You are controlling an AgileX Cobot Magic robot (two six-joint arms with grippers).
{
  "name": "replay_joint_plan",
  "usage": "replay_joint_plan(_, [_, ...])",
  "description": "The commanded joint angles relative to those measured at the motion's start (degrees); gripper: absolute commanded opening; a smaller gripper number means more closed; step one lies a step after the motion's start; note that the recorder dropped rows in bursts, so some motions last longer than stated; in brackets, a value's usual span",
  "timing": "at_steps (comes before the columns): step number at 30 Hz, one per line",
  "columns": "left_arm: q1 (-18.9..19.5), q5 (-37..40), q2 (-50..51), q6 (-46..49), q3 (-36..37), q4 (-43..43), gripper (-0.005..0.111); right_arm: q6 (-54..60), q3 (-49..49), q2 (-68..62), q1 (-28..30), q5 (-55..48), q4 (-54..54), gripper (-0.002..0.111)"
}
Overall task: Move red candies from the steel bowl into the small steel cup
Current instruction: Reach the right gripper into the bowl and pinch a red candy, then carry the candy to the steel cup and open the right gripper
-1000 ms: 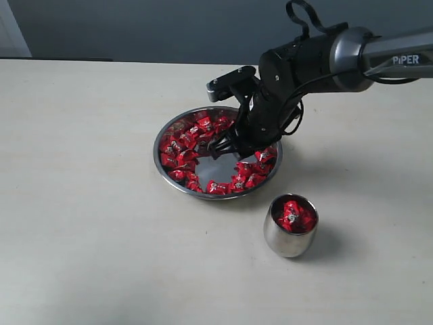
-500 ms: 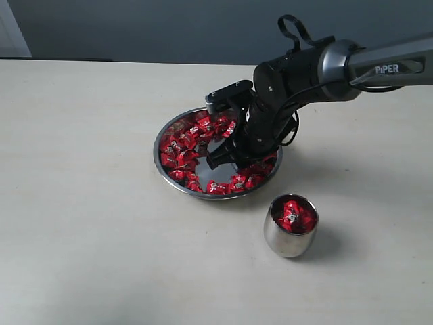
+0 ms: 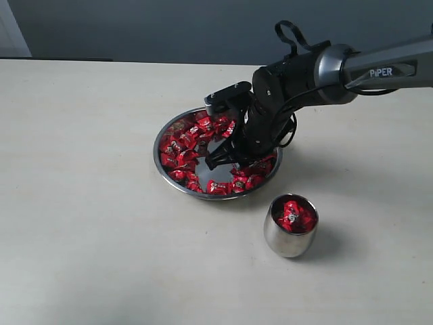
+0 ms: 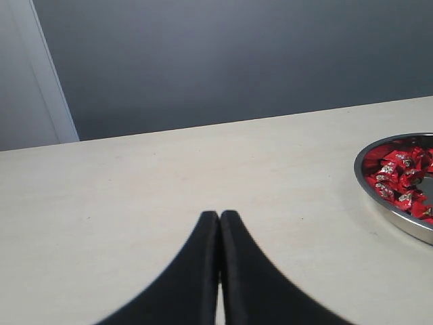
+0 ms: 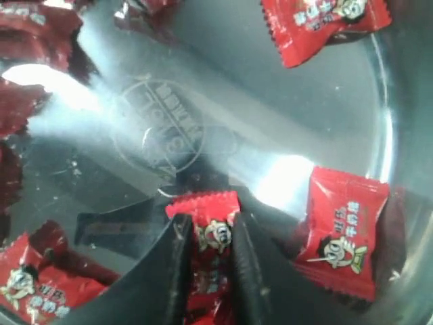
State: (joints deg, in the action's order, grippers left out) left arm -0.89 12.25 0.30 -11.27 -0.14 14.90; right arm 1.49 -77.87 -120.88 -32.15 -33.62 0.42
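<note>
I have two pincers on this rig and only one is at work. The right pincer (image 3: 216,160) is down inside the one steel bowl (image 3: 157,143), its tips at the bare steel middle. In the right wrist view its two fingers (image 5: 177,238) are closed against the sides of a single red candy (image 5: 211,227) that lies on the bowl's floor (image 5: 155,128). Around that grip I count three clearly lit red candies: one flat just beside a finger (image 5: 342,227), one farther off across the bare steel (image 5: 325,19), and one on the other side of the pincer (image 5: 34,291). Darker ones sit at the edge, too shadowed to count. From the exterior view the red candies (image 3: 186,139) ring the pincer on nearly all sides; there are dozens, too many for an exact tally. The one small steel cup (image 3: 288,242) stands upright on the table (image 3: 81,203), outside the bowl and well apart from the right pincer, nearer the camera, with a few candies (image 3: 293,217) heaped in it; I cannot count those. The left pincer (image 4: 218,217) is closed on nothing, tips pressed together over bare table, with the bowl's rim (image 4: 389,211) off to one side.
</note>
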Motion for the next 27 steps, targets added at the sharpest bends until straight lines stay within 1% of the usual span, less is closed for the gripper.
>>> replay_joint_plan(1, [-0.4,-0.3,-0.3,-0.2,0.1,-0.2,0.000,0.3,-0.3,0.6,0.4,1.3,-0.4,-0.001])
replay_joint_plan(4, [-0.4,-0.3,-0.3,-0.2,0.1,-0.2,0.000,0.3,-0.3,3.3,0.4,1.5,-0.4,-0.001])
replay_joint_plan(8, [-0.4,-0.3,-0.3,-0.2,0.1,-0.2,0.000,0.2,-0.3,10.0,0.4,0.9,-0.4,-0.001])
replay_joint_plan(14, [-0.4,-0.3,-0.3,-0.2,0.1,-0.2,0.000,0.0,1.1,19.7,0.0,-5.0,0.2,-0.001])
replay_joint_plan(18, [-0.4,-0.3,-0.3,-0.2,0.1,-0.2,0.000,0.0,6.8,27.2,-1.2,-4.7,0.2,-0.001])
replay_joint_plan(23, [-0.4,-0.3,-0.3,-0.2,0.1,-0.2,0.000,-0.1,18.2,37.6,-1.3,-1.3,2.1,-0.001])
replay_joint_plan(27, [-0.4,-0.3,-0.3,-0.2,0.1,-0.2,0.000,-0.1,27.2,42.7,-1.3,0.9,5.1,-0.001])
